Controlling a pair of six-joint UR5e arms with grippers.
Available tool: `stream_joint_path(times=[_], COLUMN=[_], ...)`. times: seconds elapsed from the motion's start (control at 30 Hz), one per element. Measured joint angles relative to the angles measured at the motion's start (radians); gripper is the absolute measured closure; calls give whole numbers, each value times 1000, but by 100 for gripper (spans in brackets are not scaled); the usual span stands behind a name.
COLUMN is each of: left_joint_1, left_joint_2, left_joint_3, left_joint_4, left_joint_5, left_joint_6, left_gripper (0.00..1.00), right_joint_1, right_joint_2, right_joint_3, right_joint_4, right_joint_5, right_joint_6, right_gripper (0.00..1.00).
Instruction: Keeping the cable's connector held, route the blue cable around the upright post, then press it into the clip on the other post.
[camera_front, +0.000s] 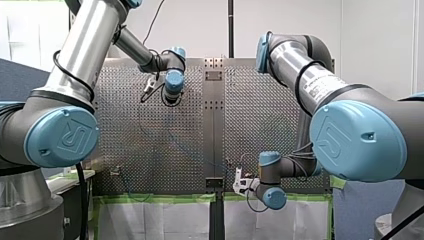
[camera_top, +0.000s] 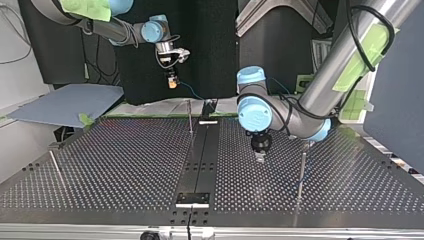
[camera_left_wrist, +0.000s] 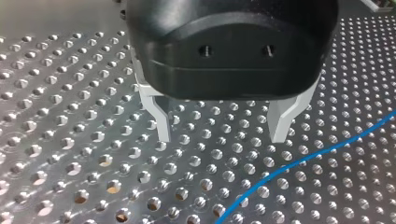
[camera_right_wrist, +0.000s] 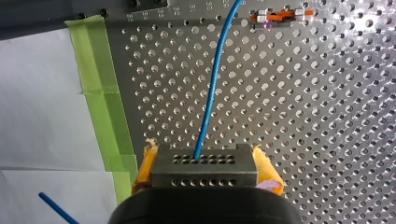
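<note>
My right gripper has its yellow pads shut on a grey connector block. The blue cable leaves the block and runs out over the perforated table toward an orange and metal clip. In the top view my right gripper hangs above the far table edge, close to a thin upright post. My left gripper stands open just above the plate with nothing between its metal fingers. The blue cable lies on the plate beside it. In the top view my left gripper points down near another post.
A third thin post stands at the top view's left. A black rail runs down the table's middle. Green tape and white sheets border the table edge under my right gripper. A loose stretch of blue cable crosses the white sheet.
</note>
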Motion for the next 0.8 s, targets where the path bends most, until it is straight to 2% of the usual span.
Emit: stream_joint_path(times=[0.13,0.37,0.53,0.8], left_joint_1=[-3,-4,-1,-10], left_joint_2=[-21,-72,-86,-150], left_joint_3=[0,0,0,0], left_joint_4=[-1,12,19,22], left_joint_5=[-5,-50,-62,-96], left_joint_6=[17,41,49,77], left_gripper=[0,0,0,0], right_joint_1=[0,0,0,1], right_joint_2=[0,0,0,0], right_joint_3=[1,0,1,1], right_joint_4=[0,-1,0,-2], right_joint_5=[0,0,0,0], right_joint_6=[0,0,1,1], right_gripper=[100,100,100,100])
